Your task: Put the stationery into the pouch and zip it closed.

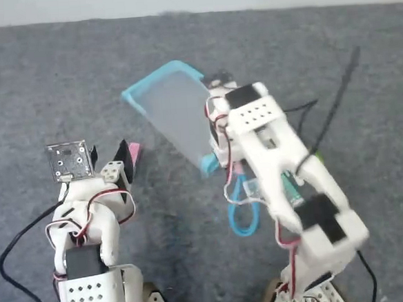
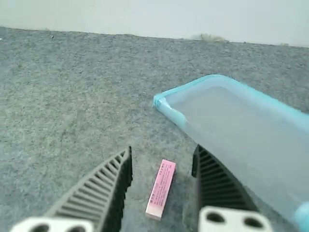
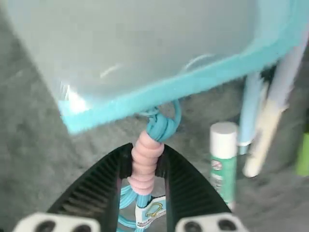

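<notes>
A translucent pouch [image 1: 174,108] with teal trim lies on the grey carpet. My right gripper [image 3: 143,159] is shut on the pink bead pull [image 3: 145,162] of the blue cord [image 3: 161,124] at the pouch's [image 3: 145,48] teal edge. From above, the right gripper [image 1: 223,160] sits at the pouch's near corner, and the cord's loop [image 1: 244,217] trails back under the arm. A pink eraser [image 2: 161,188] lies on the carpet between the fingers of my open left gripper [image 2: 162,157], untouched. From above, the eraser [image 1: 134,154] is by the left gripper [image 1: 124,158], left of the pouch.
Beside the pouch's open end lie a green-and-white glue stick [image 3: 223,159], a blue pen [image 3: 251,108] and a pale pen [image 3: 270,130], with a green item [image 3: 303,154] at the edge. The glue stick [image 1: 292,189] is partly under the right arm. Black cables cross the carpet at the right.
</notes>
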Tool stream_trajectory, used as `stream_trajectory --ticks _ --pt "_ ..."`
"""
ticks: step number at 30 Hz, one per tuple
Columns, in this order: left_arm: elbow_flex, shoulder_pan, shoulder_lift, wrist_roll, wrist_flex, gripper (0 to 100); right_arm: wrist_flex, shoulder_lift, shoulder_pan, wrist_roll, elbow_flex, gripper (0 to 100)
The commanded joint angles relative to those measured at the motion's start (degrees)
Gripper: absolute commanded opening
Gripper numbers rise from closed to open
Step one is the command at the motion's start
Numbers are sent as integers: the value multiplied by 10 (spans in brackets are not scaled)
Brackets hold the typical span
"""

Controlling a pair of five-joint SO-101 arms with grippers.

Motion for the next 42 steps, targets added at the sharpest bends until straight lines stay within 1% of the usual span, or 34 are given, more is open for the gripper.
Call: stream_trajectory --ticks 1,6,8,10,12,28,32,37,42 --pt "-41 22 -7 -13 24 232 0 -141 -28 59 4 6" --pt "-42 105 -11 -60 60 254 -54 -315 -95 77 113 6" --pt "-54 125 -11 -71 76 258 -85 -378 -122 78 168 6" --pt "-76 137 -11 -76 112 293 -111 -429 -129 79 213 6" --pt "-93 149 -11 -76 137 325 -116 -457 -122 88 229 6" --pt "-83 158 -8 -77 112 331 -112 -467 -118 91 227 6" --pt "-83 197 -8 -77 114 331 -113 -466 -119 91 227 6" --pt "-69 201 -7 -77 88 331 -112 -468 -152 91 224 6" --pt "-53 196 -7 -79 64 330 -65 -466 -156 100 182 6"
